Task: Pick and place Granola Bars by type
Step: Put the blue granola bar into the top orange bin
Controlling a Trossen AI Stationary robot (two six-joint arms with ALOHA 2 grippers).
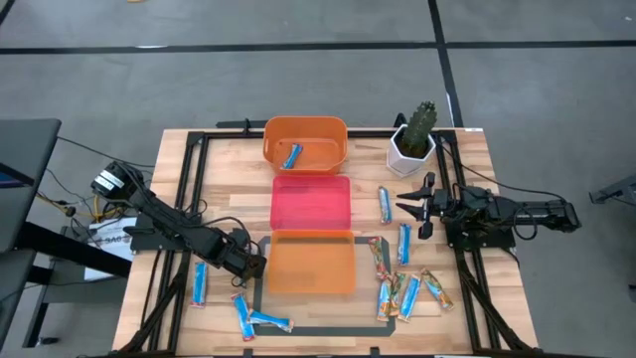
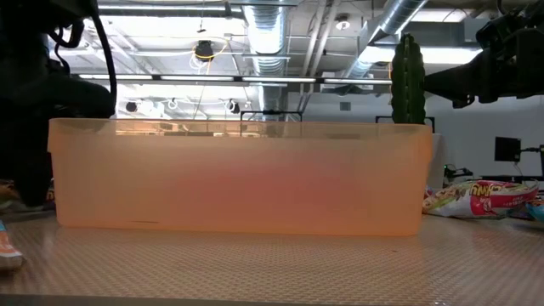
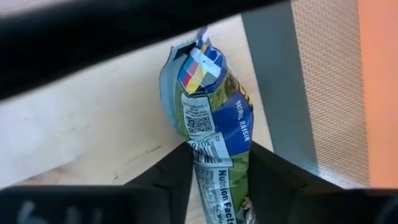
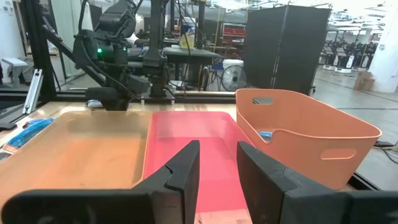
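1. The desk (image 1: 179, 159) is seen from above carrying three trays in a column at its centre: an orange bin (image 1: 305, 142) at 12 o'clock, a pink-red tray (image 1: 311, 202) in the middle, and a pale orange tray (image 1: 310, 264) at 6 o'clock.
2. A potted cactus (image 1: 415, 136) is placed at 2 o'clock.
3. The left gripper (image 1: 250, 266) is lowered at 8 o'clock, just beside the pale orange tray; its jaws are closing on a blue-and-green bar (image 3: 211, 118) lying on the desk.
4. The right gripper (image 1: 409, 207) is held at 3 o'clock, jaws slightly apart and empty.
5. One blue bar (image 1: 292, 155) lies inside the orange bin.
6. Loose Granola Bars (image 1: 402, 283) are scattered from 3 to 5 o'clock, others (image 1: 243, 316) at 7 o'clock.
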